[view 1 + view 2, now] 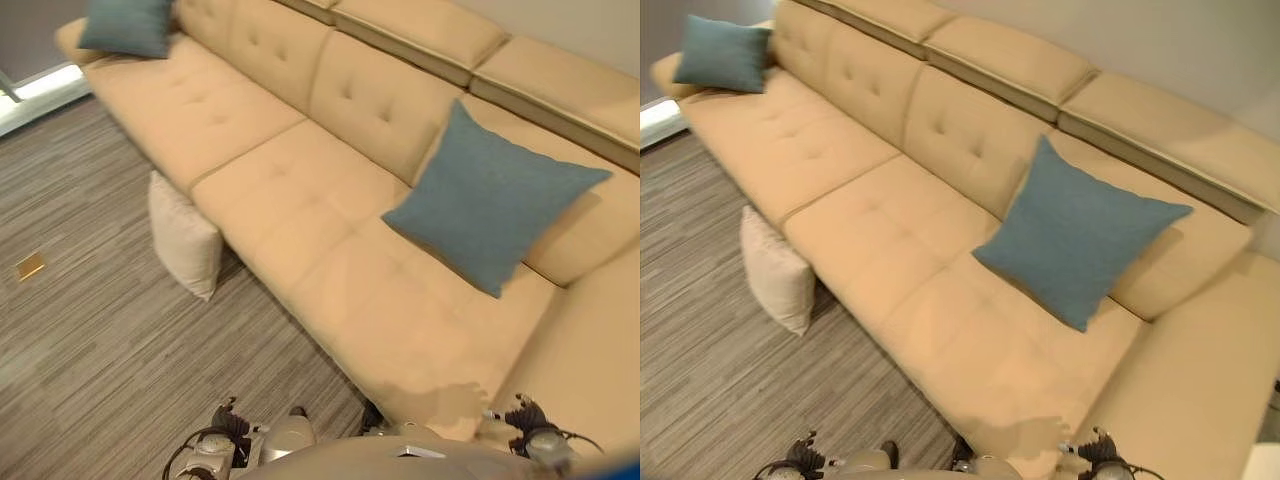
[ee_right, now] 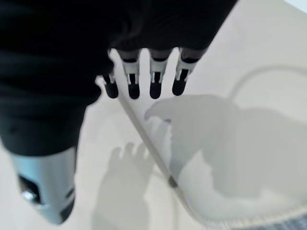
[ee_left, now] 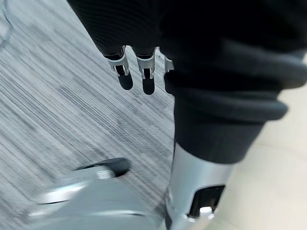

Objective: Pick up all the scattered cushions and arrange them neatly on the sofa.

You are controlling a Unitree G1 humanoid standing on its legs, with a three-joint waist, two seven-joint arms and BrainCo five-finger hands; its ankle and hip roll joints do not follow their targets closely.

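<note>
Cream cushion (image 1: 184, 238) on floor (image 1: 90, 340) | touching sofa (image 1: 300, 215), probably leaning.

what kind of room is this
Most likely a living room or lounge. A long tan tufted sofa takes up most of the view, with a blue cushion propped on its seat and a cream cushion standing on the striped grey floor against its front.

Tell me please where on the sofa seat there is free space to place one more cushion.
The beige tufted sofa has a long bare seat between the small blue cushion at its far left end and the large blue square cushion leaning on the backrest. The near seat below that large cushion is bare too. The cream cushion stands on the floor against the sofa front.
</note>
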